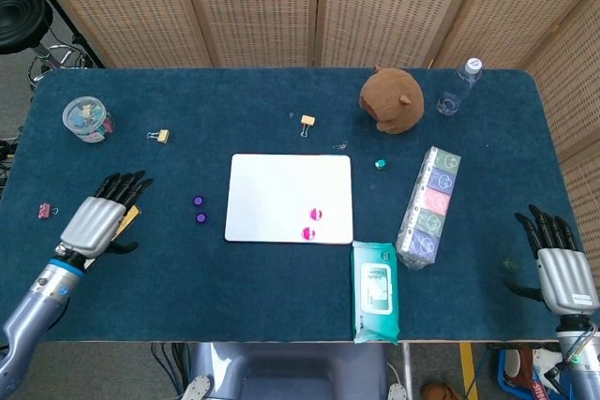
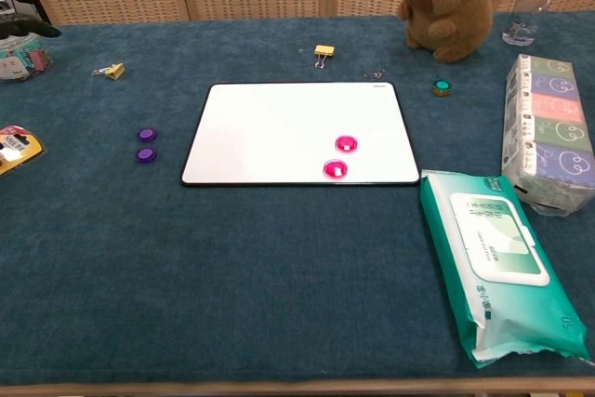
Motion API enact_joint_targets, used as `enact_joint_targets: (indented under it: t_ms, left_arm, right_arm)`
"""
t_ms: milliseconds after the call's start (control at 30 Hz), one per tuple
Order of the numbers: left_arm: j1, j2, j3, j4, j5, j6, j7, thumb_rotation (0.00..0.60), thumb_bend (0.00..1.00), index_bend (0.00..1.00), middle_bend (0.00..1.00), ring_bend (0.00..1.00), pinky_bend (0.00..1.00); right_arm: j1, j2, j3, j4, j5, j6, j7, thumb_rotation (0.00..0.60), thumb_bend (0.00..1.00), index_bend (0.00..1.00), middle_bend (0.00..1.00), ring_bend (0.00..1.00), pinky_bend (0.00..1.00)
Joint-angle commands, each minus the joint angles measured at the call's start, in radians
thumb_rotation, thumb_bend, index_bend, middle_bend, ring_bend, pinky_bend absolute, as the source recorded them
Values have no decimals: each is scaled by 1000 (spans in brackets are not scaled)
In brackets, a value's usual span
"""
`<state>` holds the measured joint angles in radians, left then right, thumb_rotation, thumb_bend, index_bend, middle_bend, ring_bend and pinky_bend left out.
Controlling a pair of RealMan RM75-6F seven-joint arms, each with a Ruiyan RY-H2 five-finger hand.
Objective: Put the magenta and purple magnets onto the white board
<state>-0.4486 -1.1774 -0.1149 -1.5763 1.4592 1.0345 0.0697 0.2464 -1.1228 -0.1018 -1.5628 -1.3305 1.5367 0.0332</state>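
At the far left, your left robot hand hovers over the table, fingers apart and holding nothing, above the yellow tool pack. A jar of clips sits well beyond it, and a yellow binder clip lies nearer the middle.

Just right of that robot hand come the two purple magnets, one behind the other, close beside the left edge of the white board but still on the cloth, not touching it. These are what remain of the job.

On the white board itself, the two magenta magnets already sit near its lower right corner, so that half looks done. Judging from this, the step in hand is the reach for the purple pair, and your left robot hand is the one placed for it.

The next move calls for bringing that robot hand rightward over the nearer purple magnet, then lowering to pinch it between thumb and fingertip. The magnets are small and flat, so come down squarely and take one at a time; the pair lie so near each other that a wide approach may nudge the second away.

Further right lie the green wipes pack, the tissue box and the brown plush toy.

At the far right edge, your right robot hand rests clear of everything, fingers spread and empty.
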Motion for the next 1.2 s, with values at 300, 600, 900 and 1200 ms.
enact_joint_targets:
  t_ms: [300, 600, 900, 1200]
  left_arm:
    - [-151, -143, -41, 47, -188, -204, 158, 600, 108, 268, 0, 0, 0]
    - [-212, -211, -58, 108, -321, -252, 219, 600, 259, 309, 0, 0, 0]
    - [-250, -280, -48, 167, -374, -242, 255, 600, 260, 333, 0, 0, 0]
    - [-276, -336, -41, 215, -397, -234, 267, 600, 277, 383, 0, 0, 0]
  right_arm:
    - [-27, 20, 42, -1, -15, -36, 42, 600, 0, 85, 0, 0, 0]
    - [-40, 19, 69, 3, -22, -67, 39, 600, 0, 117, 0, 0, 0]
    - [-54, 19, 96, 1, -27, -91, 33, 600, 0, 121, 0, 0, 0]
    - [-66, 21, 117, 1, -31, -110, 35, 600, 0, 126, 0, 0, 0]
